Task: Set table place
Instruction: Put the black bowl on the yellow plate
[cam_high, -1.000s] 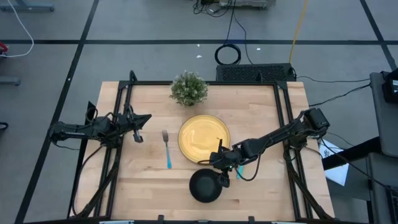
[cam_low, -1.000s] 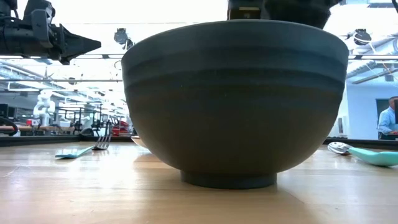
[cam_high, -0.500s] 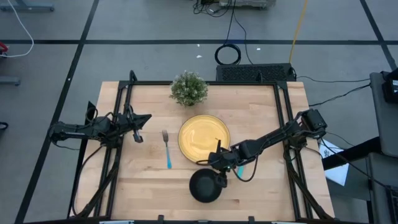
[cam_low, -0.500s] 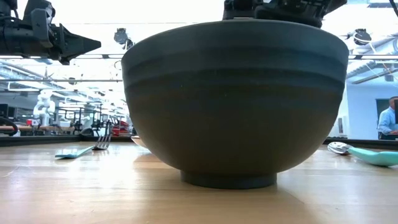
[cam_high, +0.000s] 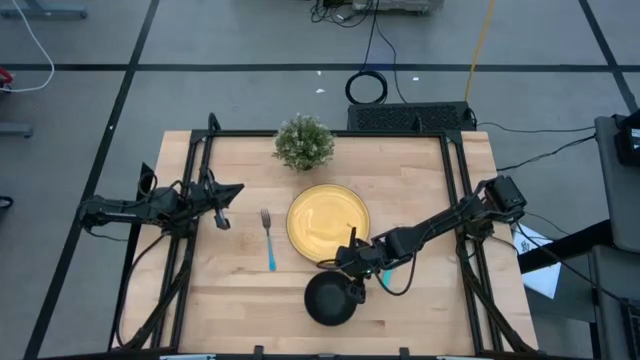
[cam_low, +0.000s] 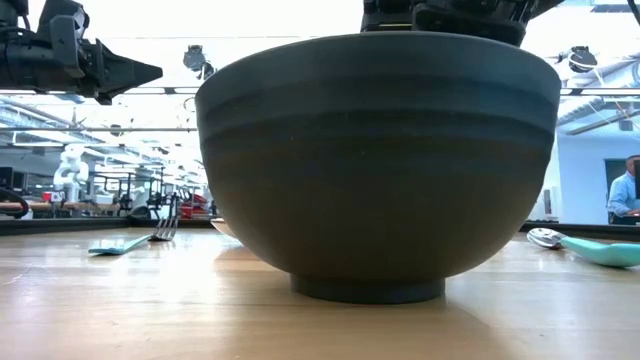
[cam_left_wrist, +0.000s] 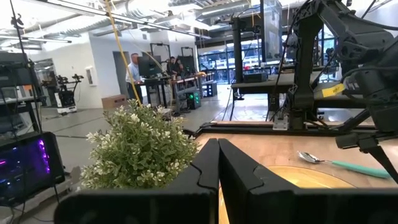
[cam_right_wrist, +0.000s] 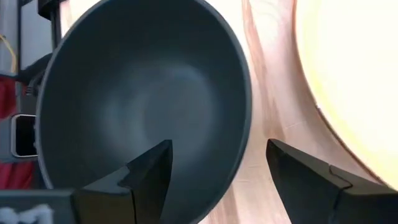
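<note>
Bowl (cam_high: 328, 298) sits at the near edge of the table (cam_high: 240, 310), upright, just near of the plate and not on it, which I read as the piece left to place.

My right gripper (cam_high: 350, 268) hovers over the bowl's far-right rim, fingers spread wide, holding nothing. From my right wrist, one finger (cam_right_wrist: 146, 171) is over the bowl's inside and the other (cam_right_wrist: 305, 174) is over bare wood outside it, so the wall lies between them. That is a rim pinch line-up; I judge it is not closed yet.

Spoon (cam_low: 590, 248) lies flat right of the plate, mostly under my right arm from above. Fork (cam_high: 268, 240) lies flat left of the plate, tines pointing far, handle near. Cutlery flanking the plate looks like its final layout.

Plate (cam_high: 328, 222) is mid-table, bare, so the bowl probably goes there or stays beside it.

My left gripper (cam_high: 224, 203) is parked over the left side, fingers pressed together, empty, clear of the work.

Potted plant (cam_high: 304, 142) stands at the far edge; leave it alone.
</note>
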